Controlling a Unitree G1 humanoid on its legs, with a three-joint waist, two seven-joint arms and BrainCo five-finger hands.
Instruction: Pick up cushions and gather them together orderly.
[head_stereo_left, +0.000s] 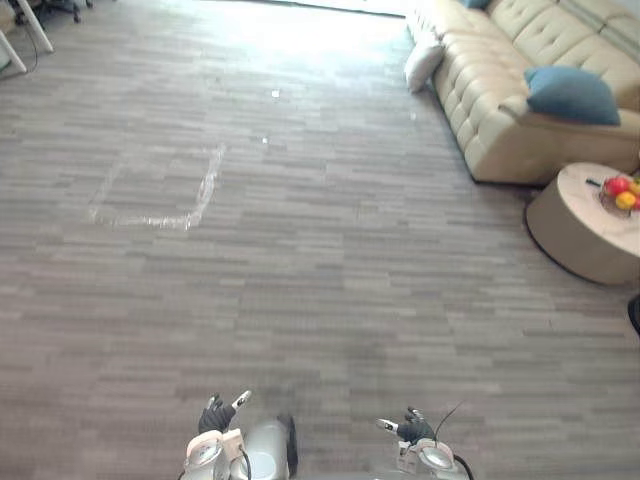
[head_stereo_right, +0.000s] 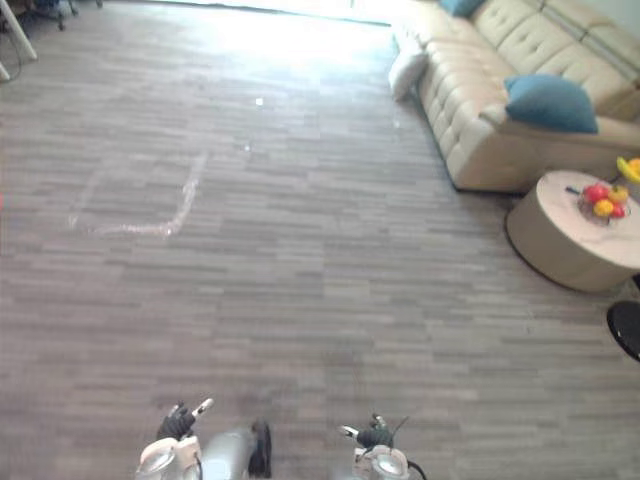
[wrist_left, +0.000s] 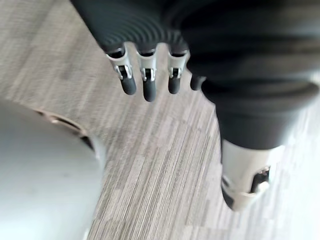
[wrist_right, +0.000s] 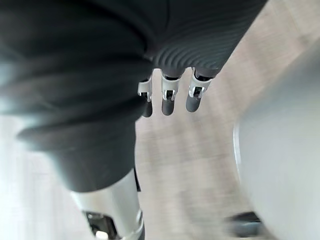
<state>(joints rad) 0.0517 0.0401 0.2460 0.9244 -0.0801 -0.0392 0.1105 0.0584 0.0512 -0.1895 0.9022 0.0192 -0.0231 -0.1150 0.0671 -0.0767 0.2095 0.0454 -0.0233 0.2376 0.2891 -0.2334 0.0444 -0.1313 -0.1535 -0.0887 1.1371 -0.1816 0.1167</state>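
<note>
Rightward: blue cushion (head_stereo_right: 551, 103), black stool (head_stereo_right: 627, 328).

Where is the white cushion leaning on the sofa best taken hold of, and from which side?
Probably by its upper edge, coming from the side facing away from the sofa: the white cushion stands on the floor, leaning against the sofa, so that side is blocked while its top is free.
</note>
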